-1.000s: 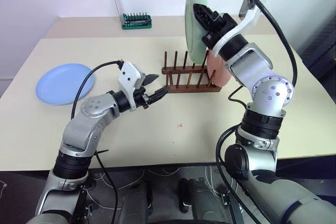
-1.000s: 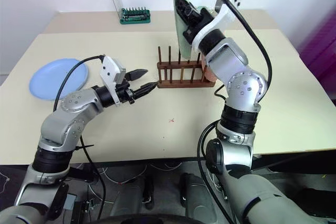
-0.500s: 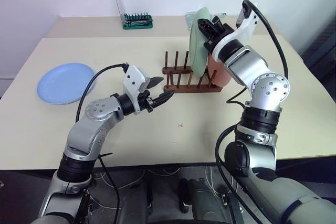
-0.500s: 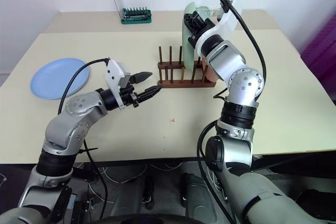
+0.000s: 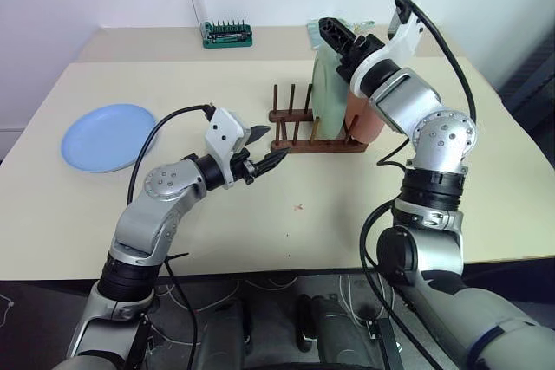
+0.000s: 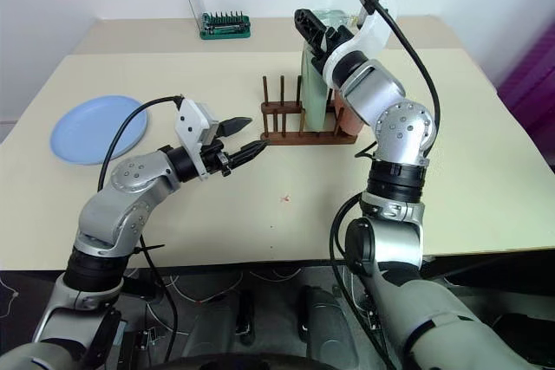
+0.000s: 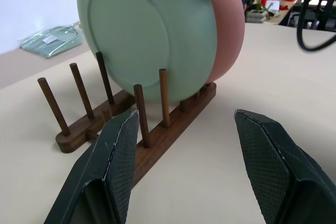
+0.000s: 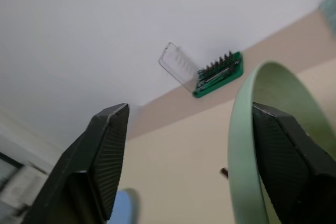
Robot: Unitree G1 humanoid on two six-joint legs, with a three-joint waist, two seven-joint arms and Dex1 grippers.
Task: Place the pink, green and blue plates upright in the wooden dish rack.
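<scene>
Right claw (image 5: pixel 334 34) is wide open just above the green plate (image 5: pixel 328 84), which stands up in the wooden dish rack (image 5: pixel 305 132) beside the pink plate (image 5: pixel 364 119). Left claw (image 5: pixel 267 149) hangs open near the rack. Blue plate (image 5: pixel 107 136) lies flat, far away on the table (image 5: pixel 347 214).

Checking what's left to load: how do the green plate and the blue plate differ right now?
The green plate stands upright between the pegs of the wooden dish rack; the blue plate lies flat on the table. The green plate sits beside the pink plate; the blue plate lies alone. Both are plain and round.
</scene>
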